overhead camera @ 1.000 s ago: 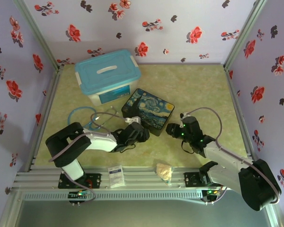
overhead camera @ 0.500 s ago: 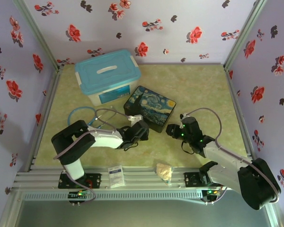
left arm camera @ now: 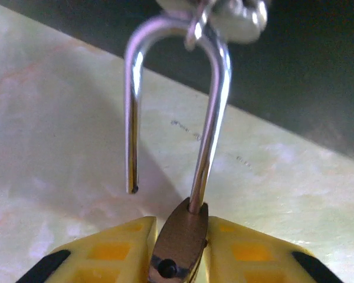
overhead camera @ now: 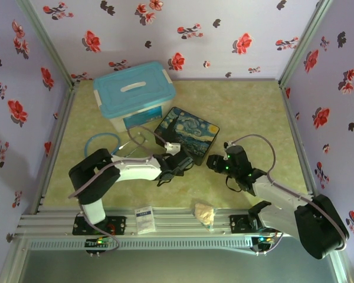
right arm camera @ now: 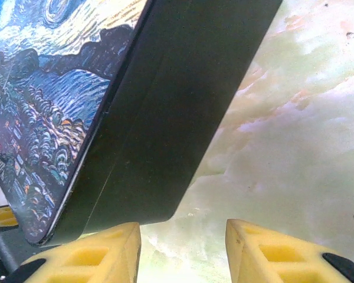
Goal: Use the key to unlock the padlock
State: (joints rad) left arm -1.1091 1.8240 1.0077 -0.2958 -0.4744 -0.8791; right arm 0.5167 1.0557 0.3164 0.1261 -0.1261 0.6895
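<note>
Left end effector (left arm camera: 179, 231) pinches the padlock (left arm camera: 178, 250) by its brass body. A yellow finger (left arm camera: 112, 250) is pressed against each flat face, and the body shows edge-on between them. The silver shackle (left arm camera: 211, 118) rises from the body. One leg is seated in the brass and the other ends free in the air above the tabletop (left arm camera: 59, 135), so the lock stands open. The shackle's bend is threaded through a metal clasp (left arm camera: 236, 15) at the upper edge of the left wrist view. I take this to be the clasp of the starry-night box (overhead camera: 186, 135), since from above this end effector sits at the box's near corner. Whether the key is in the keyway I cannot tell, because the lower end of the body is cut off at the frame's edge.

Right end effector (right arm camera: 183, 250) is spread with nothing in it and bare tabletop between its fingers. It is just beside the box's dark side wall.

Judging by the free leg, the unlocking itself looks done, and the step in hand is getting the shackle clear of the clasp. The next move calls for keeping the pinch firm while turning the body so the free leg slides back out through the clasp. The light box may drag along, so the right end effector could brace it.
</note>
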